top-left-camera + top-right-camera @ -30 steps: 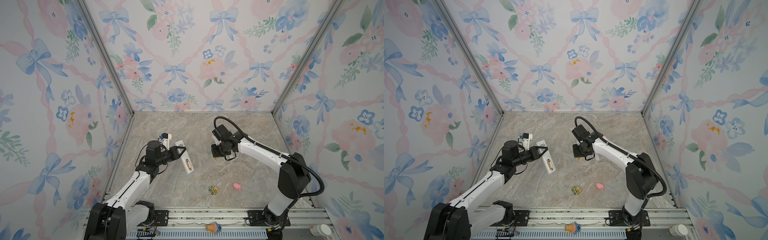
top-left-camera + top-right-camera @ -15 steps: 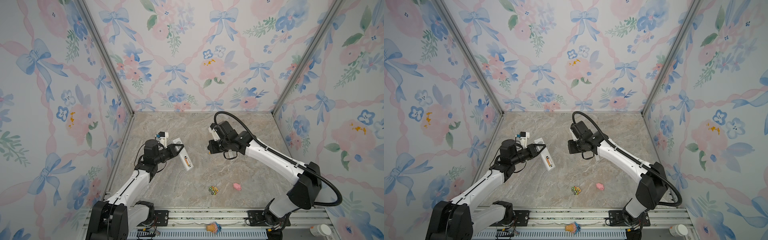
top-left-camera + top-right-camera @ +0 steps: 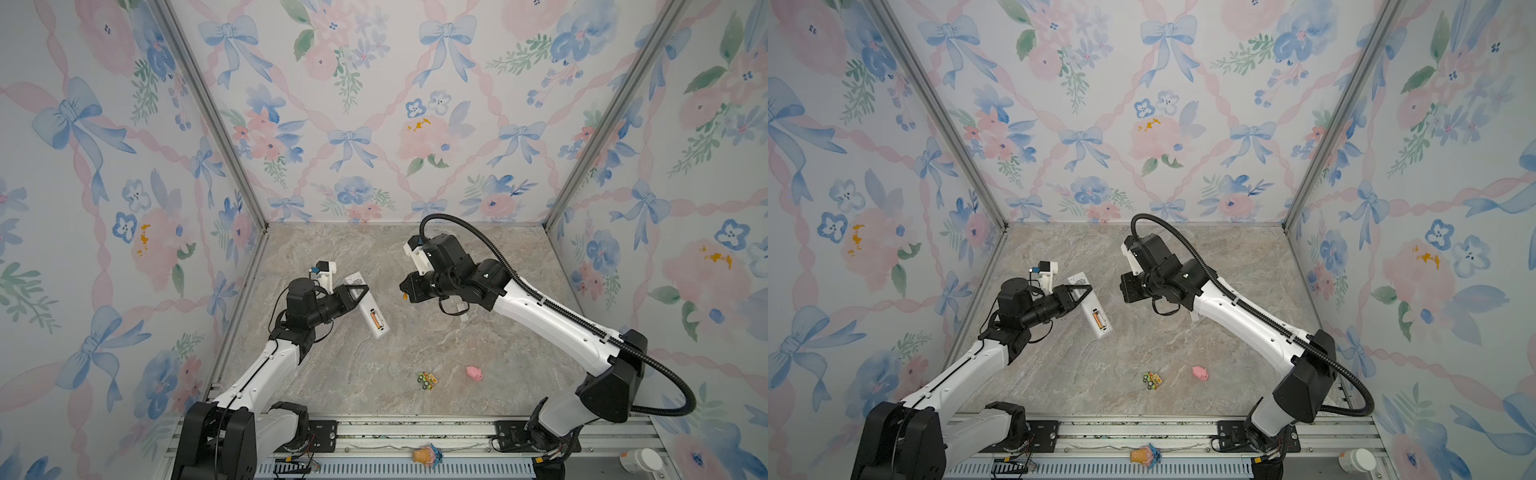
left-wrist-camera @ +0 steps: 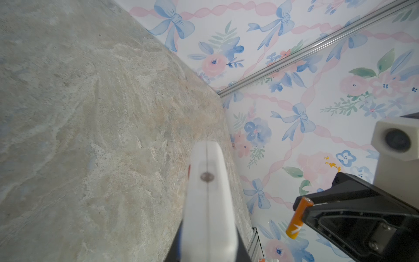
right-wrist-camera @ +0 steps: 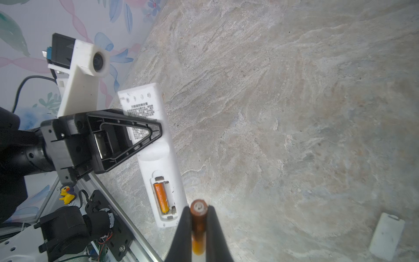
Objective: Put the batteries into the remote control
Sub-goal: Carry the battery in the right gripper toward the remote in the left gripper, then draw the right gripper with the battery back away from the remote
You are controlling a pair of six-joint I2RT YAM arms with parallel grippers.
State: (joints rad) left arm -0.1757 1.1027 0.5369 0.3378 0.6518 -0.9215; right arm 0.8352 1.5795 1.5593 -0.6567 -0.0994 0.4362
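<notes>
My left gripper (image 3: 356, 291) is shut on the remote control (image 3: 371, 306) near its middle and holds it off the table, back side up. The battery bay is open, with one orange battery (image 5: 162, 197) lying in one slot and the slot beside it bare. The right gripper (image 5: 199, 213) is shut on the second battery (image 5: 198, 226), gold end pointing outward. It hovers a short way to the right of the remote (image 5: 156, 145), apart from it. In the left wrist view the remote (image 4: 208, 192) shows end-on and blurred, with that held battery (image 4: 298, 217) beyond it.
A small white cover piece (image 5: 386, 236) lies on the marble table under the right arm. A pink pig toy (image 3: 473, 373) and a small toy car (image 3: 427, 380) sit near the front middle. Floral walls enclose three sides, and a metal rail (image 3: 415, 428) runs along the front.
The right gripper has carried its battery leftward, closer to the remote. The left gripper has lifted the remote slightly up and back. Both grips are unchanged.
</notes>
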